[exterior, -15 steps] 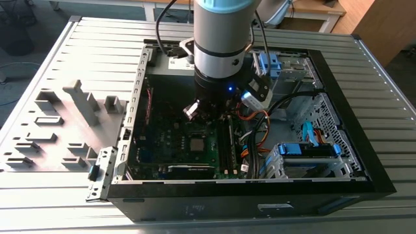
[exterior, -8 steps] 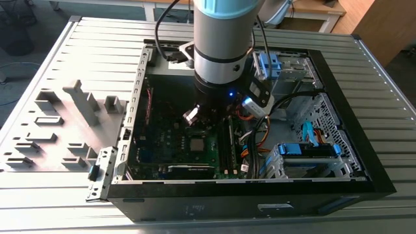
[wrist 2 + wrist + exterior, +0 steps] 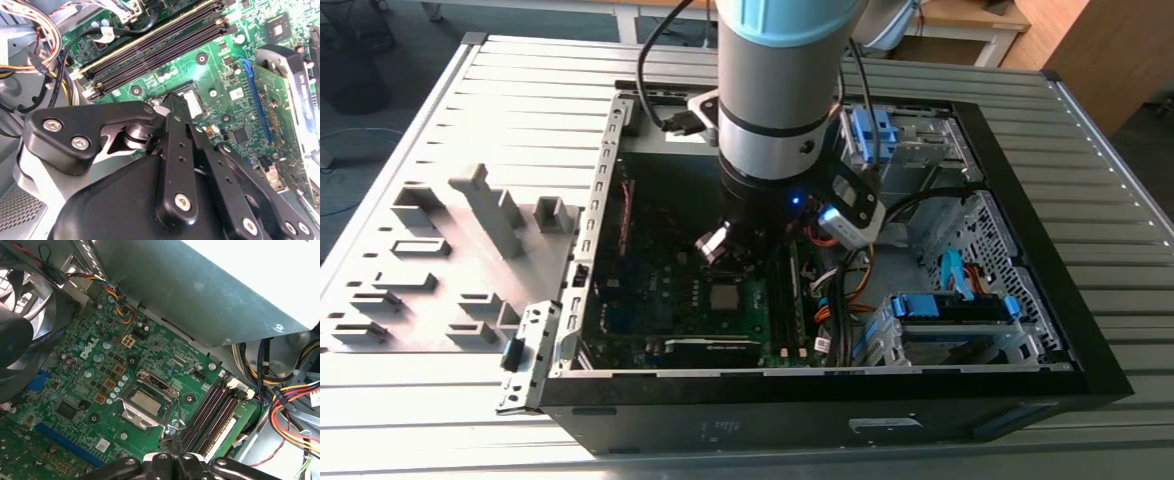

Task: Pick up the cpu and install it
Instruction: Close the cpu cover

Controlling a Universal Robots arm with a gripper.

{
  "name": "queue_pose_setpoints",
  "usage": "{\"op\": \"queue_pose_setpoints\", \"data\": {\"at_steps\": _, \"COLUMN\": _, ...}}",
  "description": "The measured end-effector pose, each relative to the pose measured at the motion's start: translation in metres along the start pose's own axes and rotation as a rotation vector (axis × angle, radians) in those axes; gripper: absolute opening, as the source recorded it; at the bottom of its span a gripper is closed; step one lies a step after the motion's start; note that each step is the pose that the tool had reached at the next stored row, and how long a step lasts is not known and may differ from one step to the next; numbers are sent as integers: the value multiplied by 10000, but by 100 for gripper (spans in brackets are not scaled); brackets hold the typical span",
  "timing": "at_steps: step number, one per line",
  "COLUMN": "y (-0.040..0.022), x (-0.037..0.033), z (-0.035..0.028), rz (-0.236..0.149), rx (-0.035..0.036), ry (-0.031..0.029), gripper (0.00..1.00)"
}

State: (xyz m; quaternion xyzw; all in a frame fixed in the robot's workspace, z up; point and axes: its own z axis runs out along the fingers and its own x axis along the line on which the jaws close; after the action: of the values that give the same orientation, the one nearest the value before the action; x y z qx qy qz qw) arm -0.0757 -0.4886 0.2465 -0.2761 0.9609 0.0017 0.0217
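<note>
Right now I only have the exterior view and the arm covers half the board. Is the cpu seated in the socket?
Observer: Yes. In the first wrist view the cpu lies in the socket, silver top up, with the metal socket frame raised.
Operator: Is the hand over it?
Observer: No. The hand is off the socket's corner, on the side towards the memory slots, not above the cpu. I can't tell whether it touches anything.
Operator: Any sticks in those slots?
Observer: They look empty in both wrist views, just bare black channels.
</note>
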Motion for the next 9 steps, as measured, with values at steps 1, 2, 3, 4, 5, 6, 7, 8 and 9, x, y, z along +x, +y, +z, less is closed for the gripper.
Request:
{"op": "queue_pose_setpoints", "data": {"at_steps": 1, "y": -3, "x": -2, "z": 0, "rz": -1, "rx": 0, "ry": 0, "gripper": 11}}
{"op": "queue_pose_setpoints", "data": {"at_steps": 2, "y": -5, "x": -3, "z": 0, "rz": -2, "rx": 0, "ry": 0, "gripper": 11}}
{"op": "queue_pose_setpoints", "data": {"at_steps": 3, "y": -8, "x": -6, "z": 0, "rz": -2, "rx": -1, "ry": 0, "gripper": 11}}
{"op": "queue_pose_setpoints", "data": {"at_steps": 4, "y": -11, "x": -10, "z": 1, "rz": -3, "rx": -1, "ry": -1, "gripper": 11}}
{"op": "queue_pose_setpoints", "data": {"at_steps": 5, "y": -15, "x": -14, "z": 1, "rz": -3, "rx": 0, "ry": 0, "gripper": 11}}
{"op": "queue_pose_setpoints", "data": {"at_steps": 6, "y": -19, "x": -19, "z": 1, "rz": -3, "rx": 0, "ry": 0, "gripper": 11}}
{"op": "queue_pose_setpoints", "data": {"at_steps": 7, "y": -22, "x": -23, "z": 1, "rz": -3, "rx": -1, "ry": -1, "gripper": 11}}
{"op": "queue_pose_setpoints", "data": {"at_steps": 8, "y": -25, "x": -26, "z": 2, "rz": -3, "rx": -1, "ry": -1, "gripper": 11}}
{"op": "queue_pose_setpoints", "data": {"at_steps": 9, "y": -27, "x": -30, "z": 2, "rz": -3, "rx": -1, "ry": -1, "gripper": 11}}
